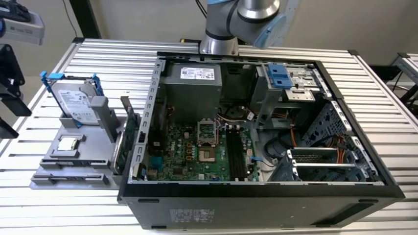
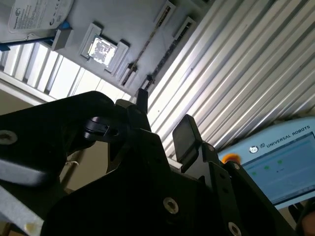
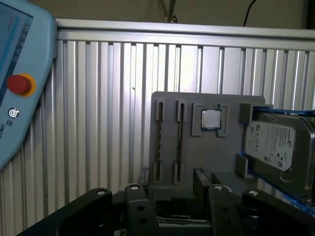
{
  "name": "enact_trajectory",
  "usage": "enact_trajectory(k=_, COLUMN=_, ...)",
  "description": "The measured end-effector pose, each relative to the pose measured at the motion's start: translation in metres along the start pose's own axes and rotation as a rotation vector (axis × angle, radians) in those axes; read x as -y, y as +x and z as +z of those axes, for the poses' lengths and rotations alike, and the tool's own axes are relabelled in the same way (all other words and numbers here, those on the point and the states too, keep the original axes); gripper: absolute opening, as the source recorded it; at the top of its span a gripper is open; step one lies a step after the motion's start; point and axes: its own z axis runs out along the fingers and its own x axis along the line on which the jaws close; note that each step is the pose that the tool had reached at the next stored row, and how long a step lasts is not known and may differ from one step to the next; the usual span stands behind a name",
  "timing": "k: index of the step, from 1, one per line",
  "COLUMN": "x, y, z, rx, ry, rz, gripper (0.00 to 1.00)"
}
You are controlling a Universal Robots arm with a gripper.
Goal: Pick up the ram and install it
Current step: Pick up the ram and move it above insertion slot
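**Asker:** Where is the ram?

**Describer:** The ram (image 3: pixel 179 142) stands on its thin edge in a slot of a grey holder (image 3: pixel 167 98). There are two parallel slots, and it sits in the one nearer the processor chip (image 3: pixel 210 119). A hard drive (image 3: pixel 275 147) in a blue frame sits just past the chip. The holder lies flat on a slatted metal table (image 1: pixel 111 58), to the exterior view's left of the open computer case (image 1: pixel 261 196).

**Asker:** How does it lie from the gripper?

**Describer:** In the first wrist view the gripper (image 3: pixel 172 184) sits at the holder's near end. The ram lies ahead of it and clear of it, not touching. The stick's long axis runs straight away from the gripper, parallel to the table's slats. One end points back toward the gripper and the other toward the holder's far edge. The line of the stick, carried back, passes between the two fingers (image 3: pixel 203 182), closer to one of them.

**Asker:** Is the gripper holding anything?

**Describer:** No. The fingers are spread apart with nothing between them. As I judge it, they part across the stick's thin width, so the turn of the wrist already suits it. The offset that matters lies along the stick's length. Which long edge carries the contacts I cannot tell.
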Motion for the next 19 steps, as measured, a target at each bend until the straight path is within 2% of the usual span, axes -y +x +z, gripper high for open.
enact_trajectory(k=4, x=0.0003, y=-0.0006, z=0.0048, rx=0.0001, ry=-0.0049, rz=0.002, gripper=1.00)
enact_trajectory(k=11, x=0.0004, y=-0.0023, z=0.0120, rx=0.0000, ry=-0.0049, rz=0.002, gripper=1.00)
enact_trajectory(k=19, x=0.0019, y=-0.0145, z=0.0194, rx=-0.0032, ry=-0.0049, rz=0.003, gripper=1.00)
